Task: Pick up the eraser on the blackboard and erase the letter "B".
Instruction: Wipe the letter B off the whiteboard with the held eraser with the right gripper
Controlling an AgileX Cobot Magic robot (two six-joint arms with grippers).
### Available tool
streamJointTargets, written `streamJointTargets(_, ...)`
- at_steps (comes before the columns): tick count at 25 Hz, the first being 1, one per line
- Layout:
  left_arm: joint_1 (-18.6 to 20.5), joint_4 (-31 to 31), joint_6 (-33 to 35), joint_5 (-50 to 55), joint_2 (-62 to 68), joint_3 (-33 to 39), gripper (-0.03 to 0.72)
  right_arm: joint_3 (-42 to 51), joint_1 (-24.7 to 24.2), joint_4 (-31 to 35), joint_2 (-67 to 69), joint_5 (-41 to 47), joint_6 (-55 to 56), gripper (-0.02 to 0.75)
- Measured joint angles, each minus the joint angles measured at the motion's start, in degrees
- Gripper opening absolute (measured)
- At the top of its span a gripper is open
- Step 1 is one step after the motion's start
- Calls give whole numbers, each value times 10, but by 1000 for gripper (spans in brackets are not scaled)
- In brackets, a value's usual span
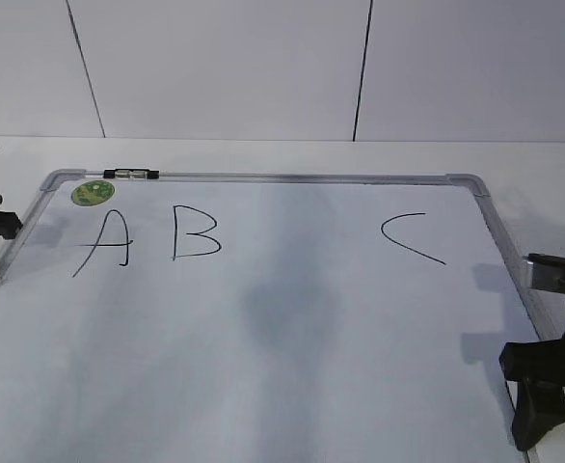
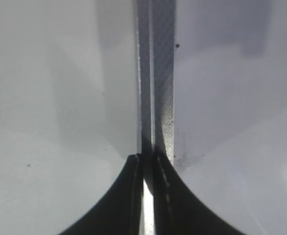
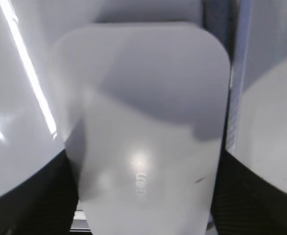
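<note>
The table point(image 1: 263, 154) carries the blackboard point(image 1: 292, 386), which lies flat and fills most of the exterior view, so that all three letters face upward and can be reached from above. The letter "B" point(image 1: 195, 232) stands in the upper left area of the board, just beside the "A" point(image 1: 106, 240) and well apart from the "C" point(image 1: 413, 237); a wipe on it therefore needs care on the "A" side only. The eraser point(image 3: 148, 132) is held in the right gripper above the right edge of the board, close to the frame, with its white back upward. The right gripper point(image 3: 146, 196) holds it with one dark finger on each long side, set as wide as the block. The left gripper point(image 2: 147, 196) is narrow, nearly closed and empty, parked above the left frame rail point(image 2: 155, 88), clear of the working area.
</note>
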Motion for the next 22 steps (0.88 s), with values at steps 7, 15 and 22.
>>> streamJointTargets(7, 0, -3, 0, -3, 0, 0, 17, 0, 1, -1, 0, 1, -2, 557)
streamJointTargets(15, 0, -4, 0, -3, 0, 0, 17, -5, 1, -10, 1, 1, 0, 555)
streamJointTargets(22, 0, -8, 0, -3, 0, 0, 17, -6, 1, -60, -42, 4, 2, 554)
